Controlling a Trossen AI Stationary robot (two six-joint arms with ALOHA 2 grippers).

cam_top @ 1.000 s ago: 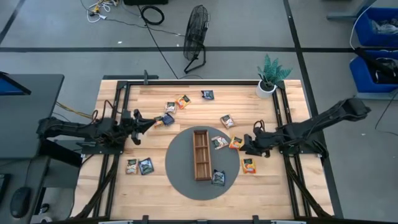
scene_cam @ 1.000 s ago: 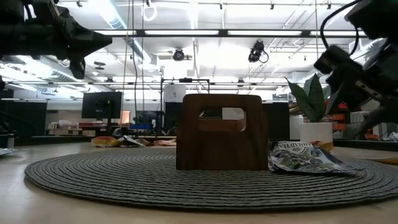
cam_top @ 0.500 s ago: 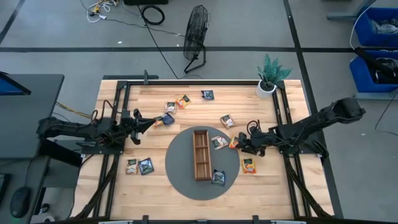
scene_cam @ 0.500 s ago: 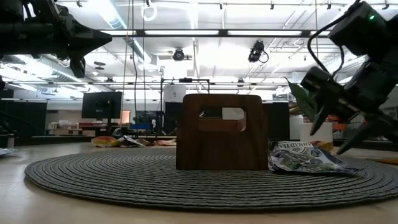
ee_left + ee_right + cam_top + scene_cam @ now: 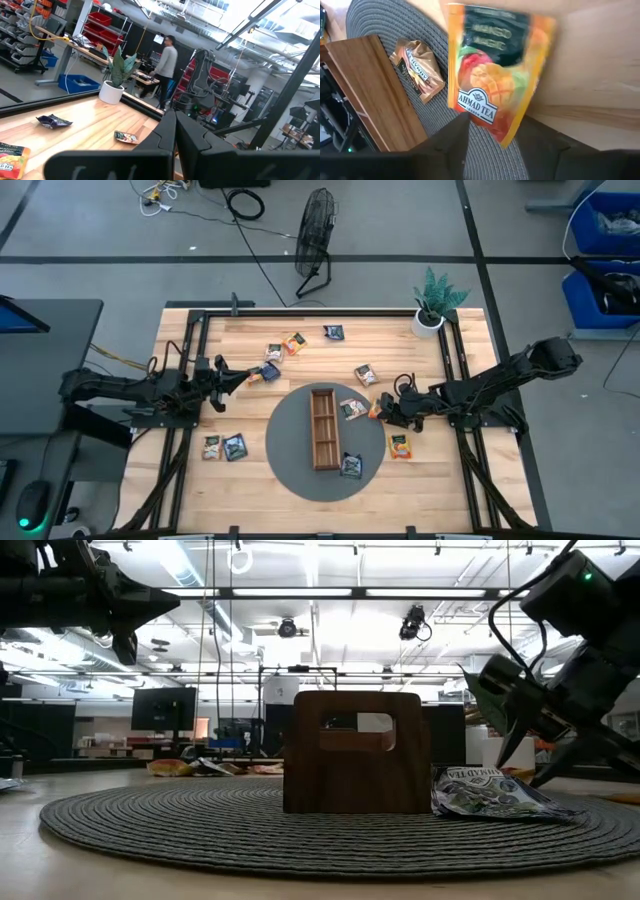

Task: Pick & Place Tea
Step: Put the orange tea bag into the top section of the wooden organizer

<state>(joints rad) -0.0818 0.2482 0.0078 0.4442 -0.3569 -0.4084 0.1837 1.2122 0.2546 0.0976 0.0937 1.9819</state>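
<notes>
On the table's right side the right gripper (image 5: 381,410) sits low at the edge of the round grey mat (image 5: 285,455), fingers (image 5: 447,145) parted around the lower edge of an orange sachet (image 5: 495,75) — whether they actually pinch it, cannot tell. Orange sachet lies partly on the mat edge, partly on bare wood, printed face up. Just beside it on the mat, a tan sachet (image 5: 417,70), close to the wooden tray (image 5: 323,428), which stands lengthwise mid-mat.

Left gripper (image 5: 243,376) hovers over the table's left side, fingers pressed together, nothing in them — waiting, near a sachet (image 5: 267,372) just past its tip.

Other tea scattered:
- dark sachet (image 5: 351,466) on the mat's near edge, right by the tray's end; low view shows it lying crumpled beside the tray
- orange sachet (image 5: 400,446) on wood, just off the mat, near the right gripper
- two sachets (image 5: 224,447) side by side near the left front
- three more (image 5: 294,342) toward the far edge, one (image 5: 366,374) right of centre

Potted plant (image 5: 432,305) at far right corner. Left wrist view: a person (image 5: 167,67) stands beyond the table.
</notes>
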